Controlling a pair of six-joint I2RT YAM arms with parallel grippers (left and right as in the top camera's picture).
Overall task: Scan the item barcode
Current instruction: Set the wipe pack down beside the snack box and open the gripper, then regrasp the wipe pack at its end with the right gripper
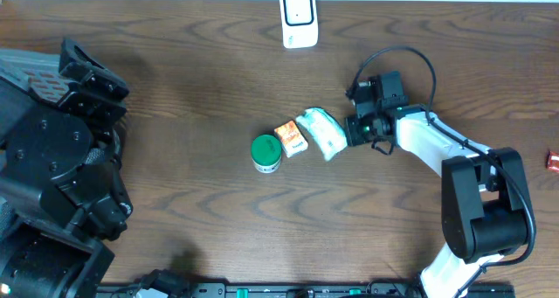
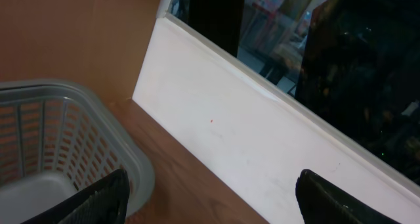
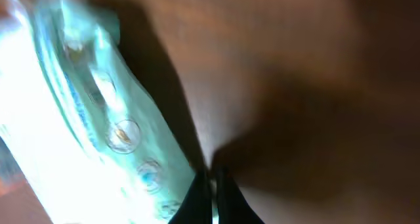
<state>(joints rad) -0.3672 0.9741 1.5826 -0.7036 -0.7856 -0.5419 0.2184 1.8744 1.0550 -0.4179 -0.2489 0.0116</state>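
Note:
A white and teal packet lies mid-table beside a small orange box and a green-lidded tub. A white scanner stands at the table's far edge. My right gripper sits at the packet's right end. In the right wrist view the packet fills the left side. There the gripper is shut, with a thin sliver of the packet's edge pinched between the black fingers. No barcode shows. My left gripper is open and holds nothing, off at the table's left.
The left arm bulks over the table's left side. A grey plastic basket stands by a white board in the left wrist view. A small red object lies at the right edge.

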